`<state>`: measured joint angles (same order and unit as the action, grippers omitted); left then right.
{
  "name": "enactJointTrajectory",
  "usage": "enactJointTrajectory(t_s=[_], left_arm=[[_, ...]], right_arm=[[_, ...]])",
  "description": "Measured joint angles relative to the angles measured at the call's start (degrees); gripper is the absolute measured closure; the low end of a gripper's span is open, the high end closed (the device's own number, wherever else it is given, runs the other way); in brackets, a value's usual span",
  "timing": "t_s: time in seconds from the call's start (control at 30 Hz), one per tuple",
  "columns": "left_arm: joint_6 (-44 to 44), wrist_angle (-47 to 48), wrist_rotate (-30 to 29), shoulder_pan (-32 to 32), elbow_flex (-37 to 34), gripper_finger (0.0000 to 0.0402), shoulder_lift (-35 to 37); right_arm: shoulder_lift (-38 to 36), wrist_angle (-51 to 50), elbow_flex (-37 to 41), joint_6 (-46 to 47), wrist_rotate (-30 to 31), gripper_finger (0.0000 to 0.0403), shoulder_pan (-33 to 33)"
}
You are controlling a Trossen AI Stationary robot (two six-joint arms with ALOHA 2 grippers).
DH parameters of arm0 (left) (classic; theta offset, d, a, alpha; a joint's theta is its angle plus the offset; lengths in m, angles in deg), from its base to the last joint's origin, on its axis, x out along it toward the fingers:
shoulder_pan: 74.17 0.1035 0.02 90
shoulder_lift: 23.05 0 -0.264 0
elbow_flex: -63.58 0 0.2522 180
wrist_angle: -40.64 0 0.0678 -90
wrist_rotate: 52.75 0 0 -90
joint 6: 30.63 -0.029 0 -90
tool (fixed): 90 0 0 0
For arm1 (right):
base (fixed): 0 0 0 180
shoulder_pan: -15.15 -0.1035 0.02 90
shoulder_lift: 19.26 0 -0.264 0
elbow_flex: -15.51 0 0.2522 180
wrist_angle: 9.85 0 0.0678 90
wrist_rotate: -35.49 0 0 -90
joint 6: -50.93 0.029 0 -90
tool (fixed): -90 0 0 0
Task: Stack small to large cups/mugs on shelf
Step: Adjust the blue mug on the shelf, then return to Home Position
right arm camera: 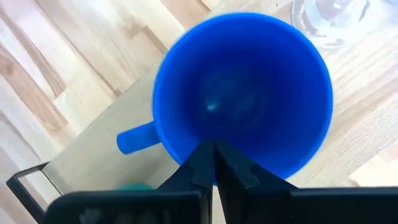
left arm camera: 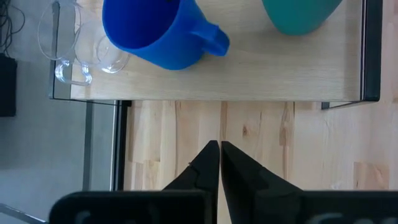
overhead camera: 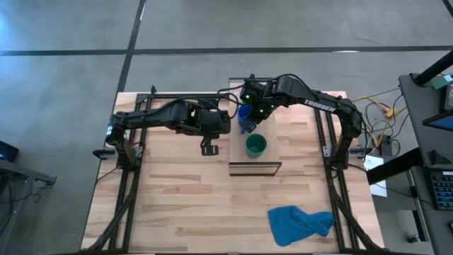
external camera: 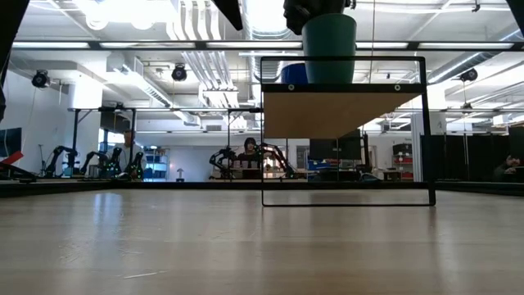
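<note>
Hovering directly above the blue mug [right arm camera: 242,93] on the shelf [overhead camera: 237,149], the right gripper [right arm camera: 210,163] has closed, empty fingers at its rim, while the left gripper [left arm camera: 220,163], also closed, waits beside the shelf.

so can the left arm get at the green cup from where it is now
Probably yes. The left claw sits shut beside the shelf, with bare table between it and the green cup. The right claw is busy at the blue mug, next to the cup, not blocking.
</note>
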<state>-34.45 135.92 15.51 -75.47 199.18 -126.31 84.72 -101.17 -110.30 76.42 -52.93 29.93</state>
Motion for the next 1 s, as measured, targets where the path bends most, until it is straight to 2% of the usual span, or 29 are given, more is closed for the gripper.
enactJointTrajectory(t_s=[0.63,0.83,1.0], left_arm=[[-0.04,0.02,0.00,0.02,0.00,0.0400,0.00],[0.55,0.17,0.05,0.05,0.07,0.0400,0.50],[6.40,0.32,3.74,-0.72,0.13,0.0400,5.61]], right_arm=[[-2.00,-0.10,0.00,0.02,-2.15,0.0394,-0.27],[-6.57,1.19,0.00,0.02,-1.98,0.0394,-1.52],[-13.13,2.95,0.00,-0.61,-1.04,0.0394,-7.02]])
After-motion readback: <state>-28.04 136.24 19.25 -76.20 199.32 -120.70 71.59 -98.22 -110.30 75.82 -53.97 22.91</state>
